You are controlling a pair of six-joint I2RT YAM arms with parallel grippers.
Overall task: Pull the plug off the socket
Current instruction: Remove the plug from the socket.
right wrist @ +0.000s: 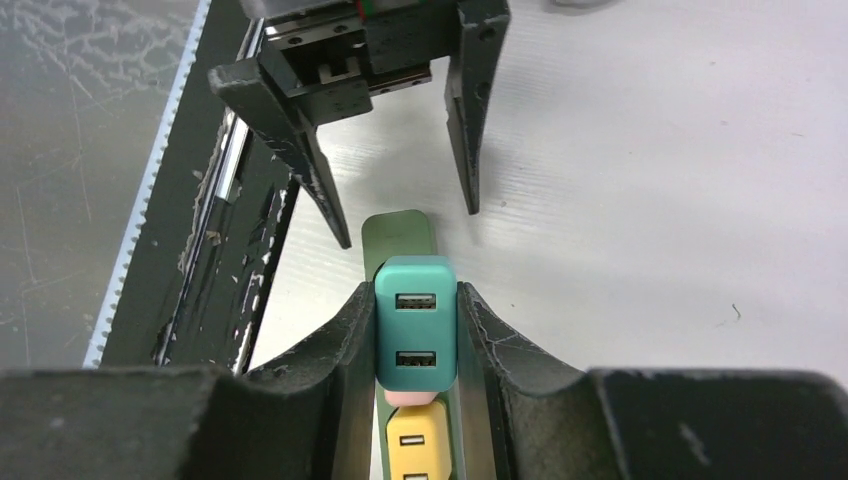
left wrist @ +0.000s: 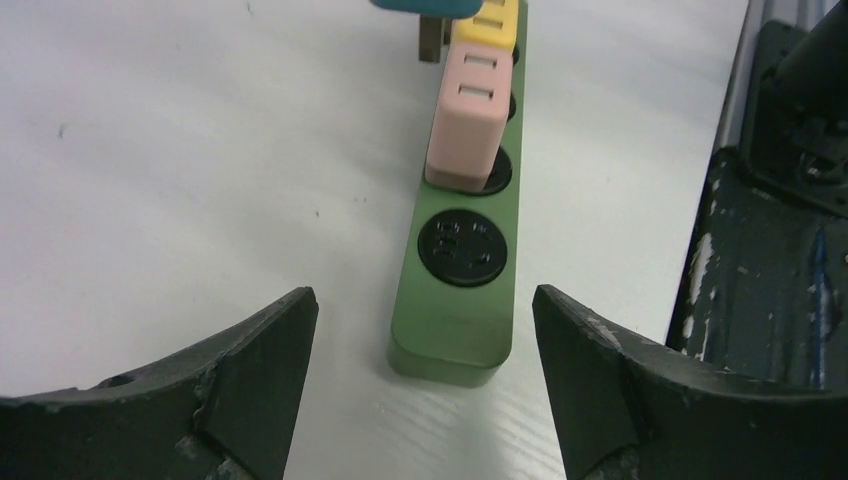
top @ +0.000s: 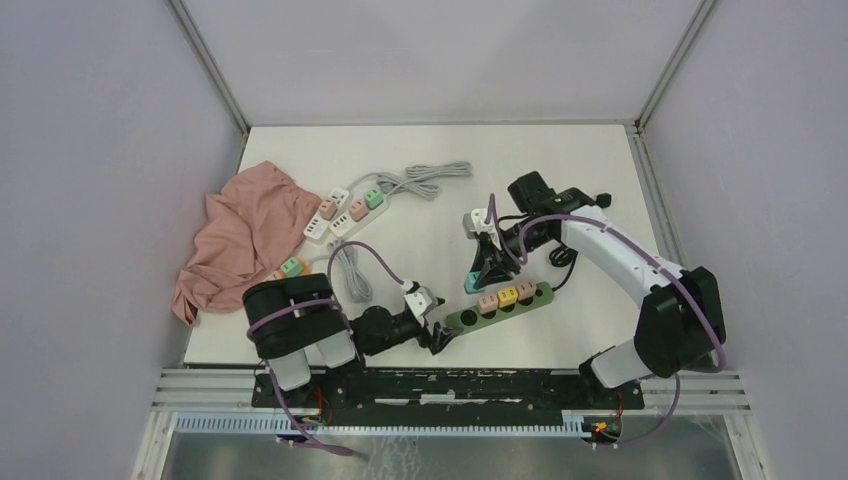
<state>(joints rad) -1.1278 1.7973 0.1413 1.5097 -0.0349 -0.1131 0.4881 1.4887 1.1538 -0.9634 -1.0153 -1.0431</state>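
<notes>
Well, from the top view, the right gripper (top: 476, 276) stands at the middle of the frame, clamped on a teal plug (top: 471, 286) just above the left half of a green power strip (top: 541, 293). That strip lies slanted across the lower middle of the white table (top: 560, 170), with a pink plug (top: 488, 302), a yellow plug (top: 507, 296) and another pink one seated in a row. The left gripper (top: 440, 338) lies low at the strip's lower-left end. A white power strip (top: 340, 213) and a pink cloth (top: 245, 235) sit side by side at the upper left.

In the left wrist view, the left claw's two dark fingers (left wrist: 260, 370) stand spread wide at the bottom of the frame, one on either side of the strip's near end and touching neither side. One bare socket shows just ahead of them, then the pink plug, then the yellow. The teal plug peeks in at the top edge, raised over the row, with a brownish pin showing under it.

In the right wrist view, the right claw's fingers (right wrist: 345, 330) press both sides of the teal plug at the lower centre, its two USB slots facing up. It hides most of the pink plug beneath; the yellow one sits at the bottom edge. The left claw gapes at the top, over the strip's end.
</notes>
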